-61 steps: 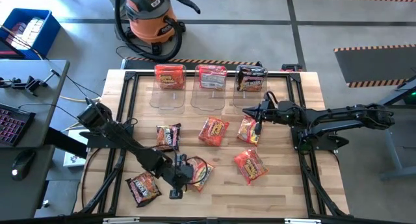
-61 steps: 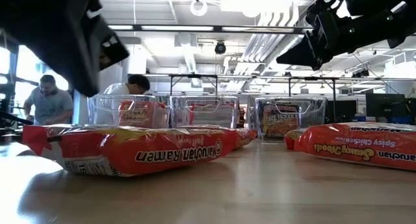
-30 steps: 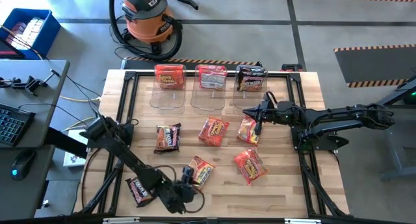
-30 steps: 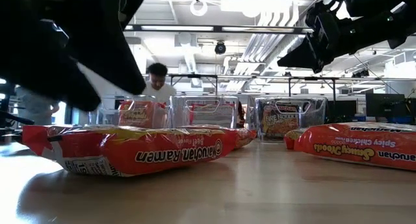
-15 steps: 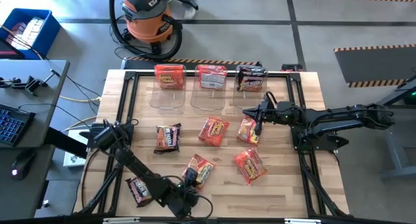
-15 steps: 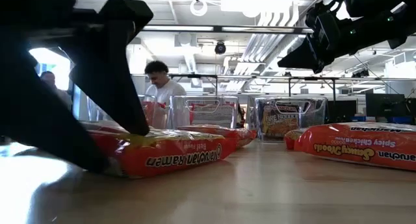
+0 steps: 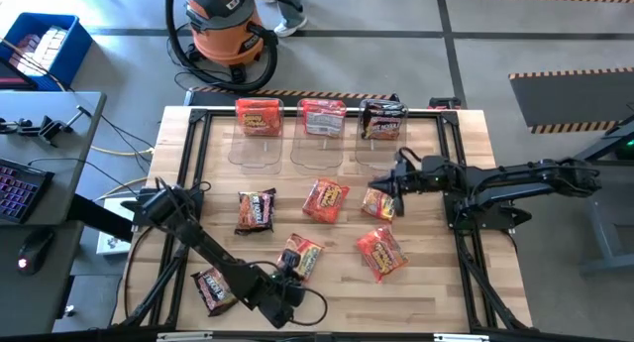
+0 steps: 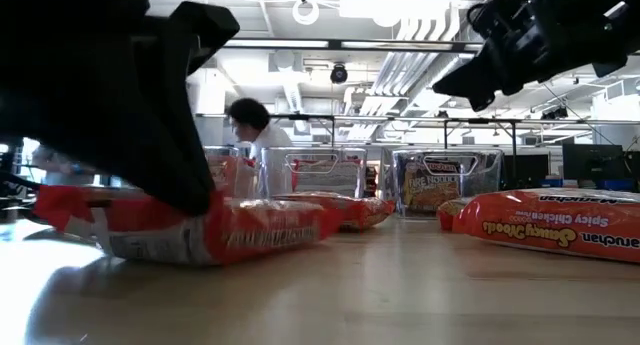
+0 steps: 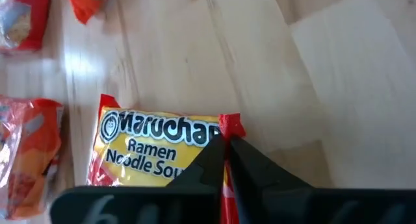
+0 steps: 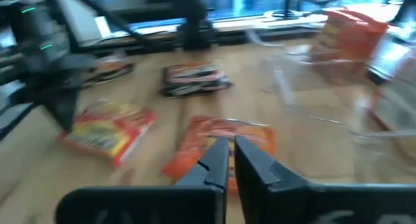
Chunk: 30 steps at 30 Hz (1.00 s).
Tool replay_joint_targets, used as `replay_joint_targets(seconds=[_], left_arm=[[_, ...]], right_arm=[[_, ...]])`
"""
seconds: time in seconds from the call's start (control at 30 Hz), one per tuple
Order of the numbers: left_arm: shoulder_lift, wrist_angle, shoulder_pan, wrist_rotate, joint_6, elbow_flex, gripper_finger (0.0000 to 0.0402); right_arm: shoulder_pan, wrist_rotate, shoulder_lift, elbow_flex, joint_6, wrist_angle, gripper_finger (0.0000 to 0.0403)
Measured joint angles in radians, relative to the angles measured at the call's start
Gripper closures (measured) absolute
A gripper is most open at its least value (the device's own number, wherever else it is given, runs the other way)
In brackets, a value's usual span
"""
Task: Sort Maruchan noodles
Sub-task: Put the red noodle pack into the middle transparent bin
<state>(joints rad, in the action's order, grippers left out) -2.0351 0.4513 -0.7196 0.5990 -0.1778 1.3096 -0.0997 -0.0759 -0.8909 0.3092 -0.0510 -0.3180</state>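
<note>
At the fingertips of the left gripper [image 9: 225, 141], at the near front of the table, lay the red crimped edge of one Maruchan packet [image 7: 300, 257]. The pincer was closed down almost fully at that seam, the yellow "Ramen Noodle Soup" face spreading away from it. In the low view the packet's near end looked tilted up off the wood, so the step in hand was judged to be a push at the packet, the jaws already shut before they reached it.

Next move, as a judgement: lift clear without the thin seam slipping out, then carry the packet across the table to the clear bin holding its own kind.

Just to one side of that packet lay a dark packet [image 7: 213, 288]; well beyond it, another dark one [image 7: 256, 209].

The right gripper [image 7: 396, 188] hung above the table's far right part, fingers nearly together and empty, with an orange packet [image 7: 379, 201] just below and beside it.

Count of loose packets on the table:
- at the left gripper: one
- dark: two
- orange-red: three, counting the central packet [image 7: 326, 199] and the right-front packet [image 7: 381, 253]

Three clear bins stood along the far edge: left bin [image 7: 259, 144], middle bin [image 7: 321, 144], right bin [image 7: 381, 144]. Each showed at least one packet inside; the number within could not be told.
</note>
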Motion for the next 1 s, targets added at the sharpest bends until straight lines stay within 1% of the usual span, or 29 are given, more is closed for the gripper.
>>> replay_joint_targets(seconds=[0.1,0.2,0.27,0.37,0.43,0.53,0.6,0.67,0.77,0.83,0.93,1.0], left_arm=[[0.042,0.007,0.000,0.008,-0.048,-0.001,0.0400],[0.079,0.002,0.000,0.042,-0.099,-0.003,0.0401],[0.095,0.012,-0.002,0.073,-0.129,-0.006,0.0401],[0.118,0.010,-0.004,0.119,-0.168,-0.006,0.0401],[0.129,0.027,-0.004,0.143,-0.199,-0.006,0.0401],[0.143,0.043,-0.004,0.184,-0.233,-0.006,0.0401],[0.153,0.052,-0.004,0.214,-0.241,-0.006,0.0402],[0.156,0.047,-0.003,0.230,-0.249,-0.005,0.0401],[0.165,0.055,-0.001,0.243,-0.272,-0.005,0.0401],[0.165,0.053,-0.001,0.263,-0.288,-0.005,0.0401],[0.165,0.055,0.000,0.287,-0.312,-0.005,0.0401],[0.165,0.063,0.000,0.301,-0.333,-0.004,0.0401]], right_arm=[[0.064,-0.012,-0.001,0.000,0.029,0.000,0.0361],[0.158,-0.001,-0.024,0.000,0.056,-0.003,0.0311],[0.225,0.034,-0.059,0.000,0.059,-0.028,0.0272],[0.313,0.104,-0.143,0.000,0.059,-0.106,0.0208],[0.358,0.140,-0.211,0.000,0.066,-0.192,0.0170],[0.407,0.190,-0.316,0.025,0.095,-0.272,0.0127],[0.429,0.208,-0.377,0.074,0.121,-0.284,0.0113],[0.443,0.216,-0.440,0.141,0.152,-0.277,0.0109],[0.448,0.207,-0.530,0.258,0.205,-0.207,0.0107],[0.444,0.188,-0.587,0.328,0.233,-0.152,0.0107],[0.427,0.129,-0.675,0.419,0.243,-0.092,0.0107],[0.418,0.080,-0.734,0.469,0.233,-0.085,0.0107]])
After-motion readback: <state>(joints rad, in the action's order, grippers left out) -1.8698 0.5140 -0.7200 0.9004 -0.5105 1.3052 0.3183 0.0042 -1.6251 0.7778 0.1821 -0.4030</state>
